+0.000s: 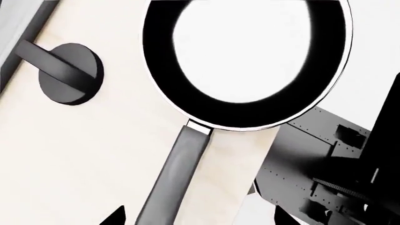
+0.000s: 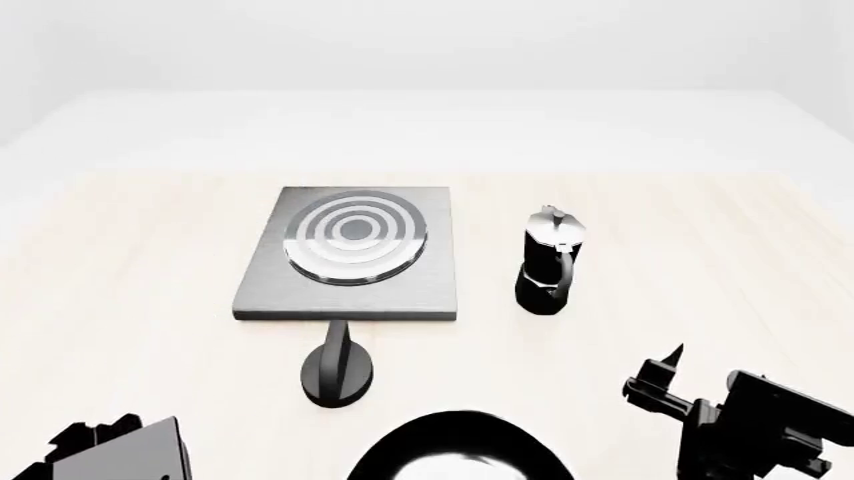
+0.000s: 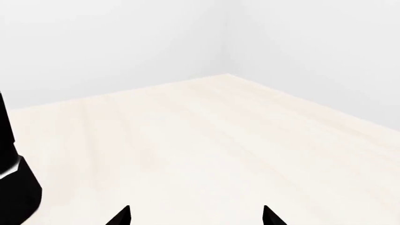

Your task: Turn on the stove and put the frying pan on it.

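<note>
The stove is a flat grey plate with a ringed burner at the table's middle. Its black knob stands just in front of it and also shows in the left wrist view. The frying pan lies at the near edge; in the left wrist view its pale inside and long handle show. My left gripper is open above the handle, which runs between the fingertips. My right gripper is open and empty over bare table; it also shows in the head view.
A black-and-silver moka pot stands right of the stove; its dark side shows in the right wrist view. My left arm is at the near left. The right arm's body sits close beside the pan.
</note>
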You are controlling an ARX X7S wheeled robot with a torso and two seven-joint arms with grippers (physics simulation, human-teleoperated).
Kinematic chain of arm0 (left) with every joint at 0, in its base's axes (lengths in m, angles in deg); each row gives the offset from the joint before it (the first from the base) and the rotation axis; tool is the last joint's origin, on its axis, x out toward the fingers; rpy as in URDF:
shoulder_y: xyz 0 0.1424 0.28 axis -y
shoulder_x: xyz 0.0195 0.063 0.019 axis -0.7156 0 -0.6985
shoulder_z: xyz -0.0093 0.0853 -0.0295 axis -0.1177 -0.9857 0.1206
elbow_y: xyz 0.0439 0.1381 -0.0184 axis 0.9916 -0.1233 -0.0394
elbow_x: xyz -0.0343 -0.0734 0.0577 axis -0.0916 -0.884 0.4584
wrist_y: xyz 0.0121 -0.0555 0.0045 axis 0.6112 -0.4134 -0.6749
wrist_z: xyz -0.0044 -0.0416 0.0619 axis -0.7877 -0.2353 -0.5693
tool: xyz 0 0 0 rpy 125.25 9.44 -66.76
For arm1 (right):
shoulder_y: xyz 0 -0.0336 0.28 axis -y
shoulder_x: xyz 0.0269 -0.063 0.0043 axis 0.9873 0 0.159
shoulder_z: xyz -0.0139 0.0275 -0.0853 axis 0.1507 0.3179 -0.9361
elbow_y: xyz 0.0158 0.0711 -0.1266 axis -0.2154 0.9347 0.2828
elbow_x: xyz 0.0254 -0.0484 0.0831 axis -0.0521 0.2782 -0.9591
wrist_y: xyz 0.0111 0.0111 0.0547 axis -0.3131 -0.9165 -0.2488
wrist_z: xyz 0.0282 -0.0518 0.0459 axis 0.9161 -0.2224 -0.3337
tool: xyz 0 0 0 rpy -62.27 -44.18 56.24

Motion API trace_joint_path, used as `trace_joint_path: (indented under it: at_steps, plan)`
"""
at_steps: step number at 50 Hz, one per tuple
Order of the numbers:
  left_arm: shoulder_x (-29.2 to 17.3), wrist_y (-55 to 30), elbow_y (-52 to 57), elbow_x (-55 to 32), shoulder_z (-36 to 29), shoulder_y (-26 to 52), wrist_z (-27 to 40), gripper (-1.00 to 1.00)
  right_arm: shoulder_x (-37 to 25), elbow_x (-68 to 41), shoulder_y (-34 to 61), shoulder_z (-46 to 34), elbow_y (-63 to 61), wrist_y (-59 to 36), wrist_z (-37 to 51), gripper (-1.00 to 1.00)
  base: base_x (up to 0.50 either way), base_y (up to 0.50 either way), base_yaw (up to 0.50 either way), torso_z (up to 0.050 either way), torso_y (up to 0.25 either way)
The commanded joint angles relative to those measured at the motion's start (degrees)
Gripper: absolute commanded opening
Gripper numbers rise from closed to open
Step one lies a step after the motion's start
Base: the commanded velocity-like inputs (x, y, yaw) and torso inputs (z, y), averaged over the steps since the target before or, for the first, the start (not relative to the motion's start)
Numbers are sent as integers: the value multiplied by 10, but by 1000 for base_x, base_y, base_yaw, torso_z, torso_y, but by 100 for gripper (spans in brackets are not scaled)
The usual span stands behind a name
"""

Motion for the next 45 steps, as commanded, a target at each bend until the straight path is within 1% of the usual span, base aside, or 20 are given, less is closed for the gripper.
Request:
trace_joint_path:
  at_steps: [1,12,16,30,35,39,45]
  plan:
    - [0,-7,-9,1,-20,7,6,100,-2,-2,1,-1,0,0,1,100,0,0,0,0,0]
    - [-6,-13,-20,-5,-41,27,17,100,-3,-3,0,-3,-1,0,2,100,0,0,0,0,0]
    - [-7,-11,-18,33,-36,-1,-3,100,-3,-2,0,-4,1,2,2,100,0,0,0,0,0]
    - [-5,-6,-21,81,-38,-22,-29,100,-3,-1,1,-8,3,4,3,100,0,0,0,0,0]
    - [0,2,-20,124,-35,-50,-52,100,-3,-1,1,-9,5,5,4,100,0,0,0,0,0]
    - [2,3,-25,144,-34,-58,-64,100,-4,-1,0,-9,3,5,5,100,0,0,0,0,0]
    - [-3,-3,-30,146,-42,-53,-59,100,-4,-1,0,-10,4,5,6,100,0,0,0,0,0]
